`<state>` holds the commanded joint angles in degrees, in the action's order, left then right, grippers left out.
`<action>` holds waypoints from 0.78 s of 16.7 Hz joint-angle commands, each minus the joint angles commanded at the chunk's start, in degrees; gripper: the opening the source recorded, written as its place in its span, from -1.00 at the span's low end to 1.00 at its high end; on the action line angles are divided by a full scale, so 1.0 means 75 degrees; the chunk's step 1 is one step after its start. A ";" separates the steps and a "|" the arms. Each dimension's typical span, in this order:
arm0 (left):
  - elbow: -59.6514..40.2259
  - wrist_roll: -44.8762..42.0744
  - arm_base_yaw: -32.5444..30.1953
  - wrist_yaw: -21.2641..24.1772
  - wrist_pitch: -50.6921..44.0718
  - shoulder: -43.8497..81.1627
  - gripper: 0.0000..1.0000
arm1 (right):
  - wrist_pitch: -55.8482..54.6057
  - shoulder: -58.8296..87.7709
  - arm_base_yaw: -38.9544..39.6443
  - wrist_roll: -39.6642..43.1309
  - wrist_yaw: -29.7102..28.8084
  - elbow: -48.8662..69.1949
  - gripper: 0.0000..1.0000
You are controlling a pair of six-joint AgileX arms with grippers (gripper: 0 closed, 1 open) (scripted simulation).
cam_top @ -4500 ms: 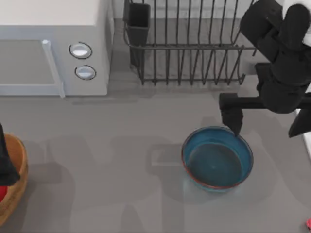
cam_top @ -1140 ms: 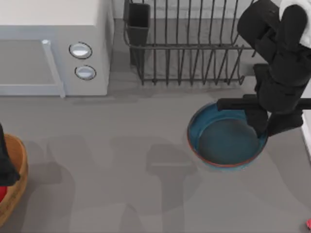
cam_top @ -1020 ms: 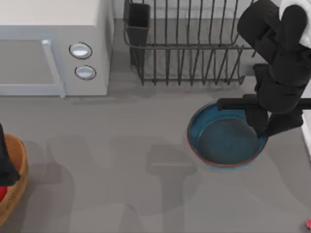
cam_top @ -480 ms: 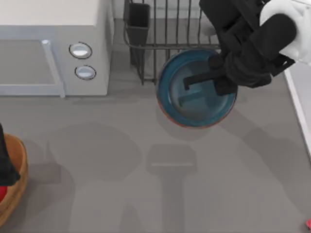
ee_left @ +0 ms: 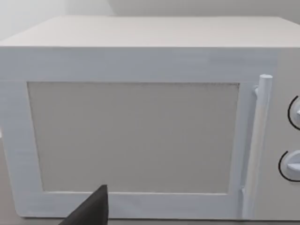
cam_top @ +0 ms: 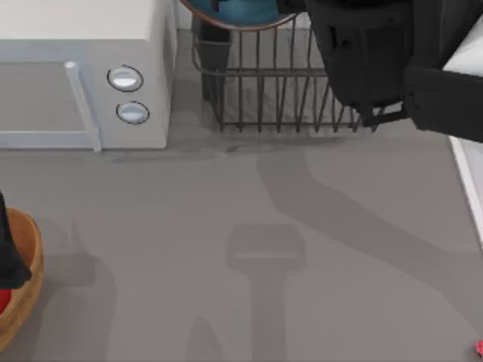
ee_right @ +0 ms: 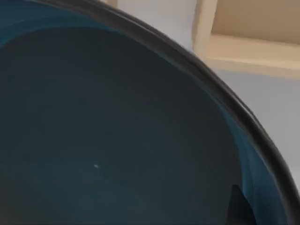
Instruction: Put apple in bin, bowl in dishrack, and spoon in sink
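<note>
- No brand, label or readable writing shows anywhere; the white microwave (cam_top: 83,72) at about ten o'clock in the top view carries only two round knobs (cam_top: 125,78) and a bar handle (ee_left: 257,140).
- The right arm (cam_top: 392,56) reaches across the twelve-to-two o'clock part of the top view, over the dishrack (cam_top: 279,83). Its fingers are pinched on the bowl's rim.
- The bowl (cam_top: 241,11) is up at twelve o'clock, cut by the frame edge, above the rack's black utensil cup (cam_top: 213,45); in the right wrist view its dark blue inside (ee_right: 108,136) looms close.
- The left arm sits parked at eight o'clock over the wooden bin (cam_top: 23,279), a dark fingertip (ee_left: 91,211) facing the microwave door; its finger spread cannot be told.
- A bit of the red apple (cam_top: 4,302) shows in the bin.
- The spoon's red tip (cam_top: 478,348) lies at five o'clock, below the sink rim (cam_top: 468,188) at three o'clock.
</note>
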<state>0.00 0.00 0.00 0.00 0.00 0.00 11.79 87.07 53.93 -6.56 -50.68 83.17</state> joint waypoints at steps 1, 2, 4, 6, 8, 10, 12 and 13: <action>0.0000 0.0000 0.0000 0.0000 0.0000 0.0000 1.00 | -0.0434 -0.0169 0.0213 0.0182 -0.0411 -0.0028 -1.00; 0.0000 0.0000 0.0000 0.0000 0.0000 0.0000 1.00 | -0.0786 -0.0317 0.0396 0.0338 -0.0754 -0.0054 -1.00; 0.0000 0.0000 0.0000 0.0000 0.0000 0.0000 1.00 | -0.1256 -0.0532 0.0657 0.0564 -0.1217 -0.0094 -1.00; 0.0000 0.0000 0.0000 0.0000 0.0000 0.0000 1.00 | -0.1392 -0.0599 0.0737 0.0634 -0.1351 -0.0107 -1.00; 0.0000 0.0000 0.0000 0.0000 0.0000 0.0000 1.00 | -0.1392 -0.0599 0.0737 0.0634 -0.1351 -0.0107 -1.00; 0.0000 0.0000 0.0000 0.0000 0.0000 0.0000 1.00 | -0.1379 -0.0578 0.0701 0.0618 -0.1335 -0.0086 -1.00; 0.0000 0.0000 0.0000 0.0000 0.0000 0.0000 1.00 | -0.1489 -0.0466 0.0637 0.0620 -0.1270 -0.0088 -1.00; 0.0000 0.0000 0.0000 0.0000 0.0000 0.0000 1.00 | -0.1658 -0.0294 0.0538 0.0624 -0.1173 -0.0097 -1.00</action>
<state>0.00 0.00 0.00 0.00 0.00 0.00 -0.64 84.87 57.97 -1.88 -59.48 82.44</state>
